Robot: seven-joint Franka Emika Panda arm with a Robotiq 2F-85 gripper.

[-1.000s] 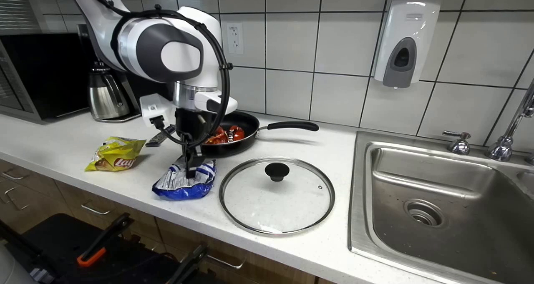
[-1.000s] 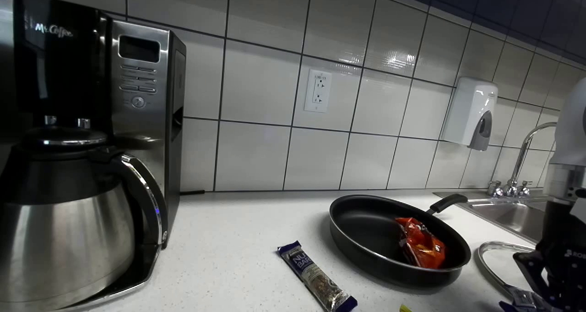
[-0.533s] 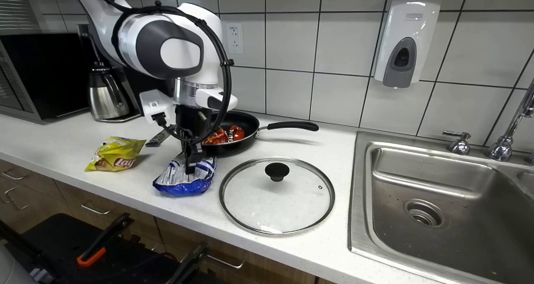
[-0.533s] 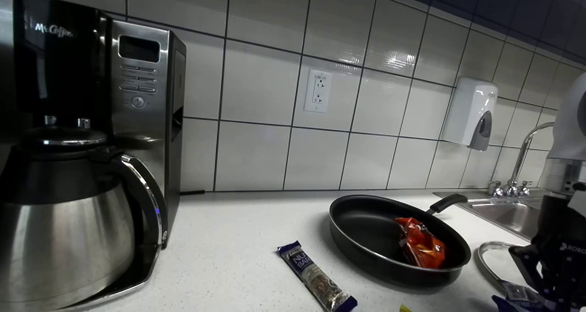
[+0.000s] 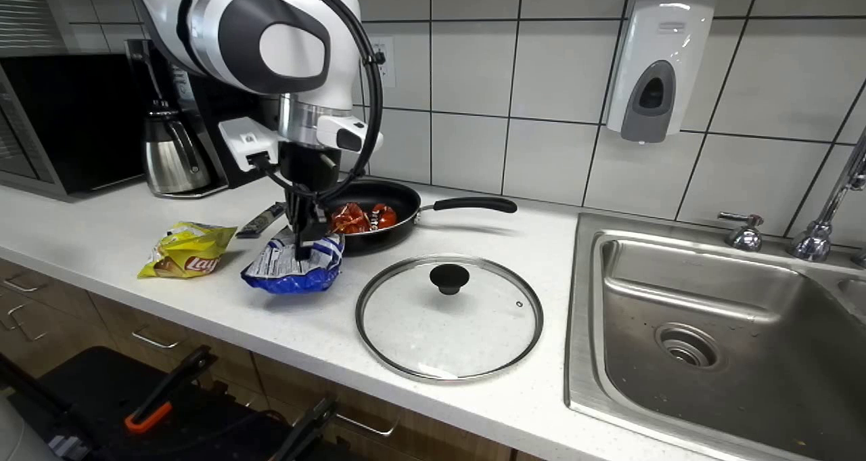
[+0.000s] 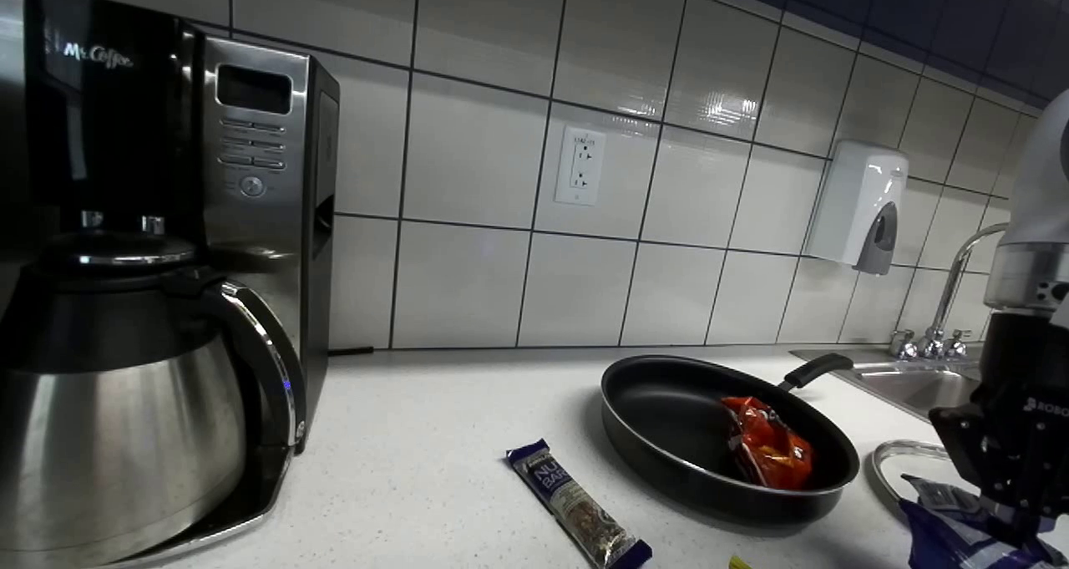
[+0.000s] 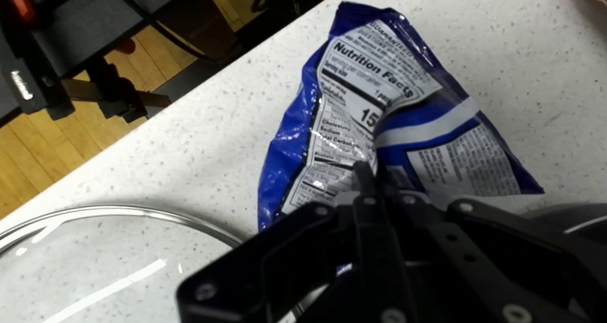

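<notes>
- The gripper (image 5: 302, 250) has its jaws clamped on a blue snack bag (image 7: 346, 105), pinching a fold near the middle of the printed side.
- The blue snack bag is held just off the white counter (image 6: 443, 435), with its "Nutrition Facts" panel turned up.
- In an exterior view, the blue snack bag sits between a yellow chip bag (image 5: 189, 251) and a glass lid (image 5: 450, 339).
- The glass lid lies flat, its black knob (image 5: 449, 278) on top.
- Just behind the blue snack bag stands a black pan (image 6: 660, 423) with a red bag (image 6: 772, 452) inside, lying toward the handle (image 5: 473, 205).
- A wrapped snack bar (image 6: 576, 506) lies near the black pan, apart from it.
- A coffee maker (image 6: 259, 243) with a steel pot (image 6: 125, 444) stands by the tiled wall (image 6: 468, 285).
- Beyond the glass lid is a steel sink (image 5: 643, 393); a soap dispenser (image 5: 659, 68) hangs on the tiled wall.
</notes>
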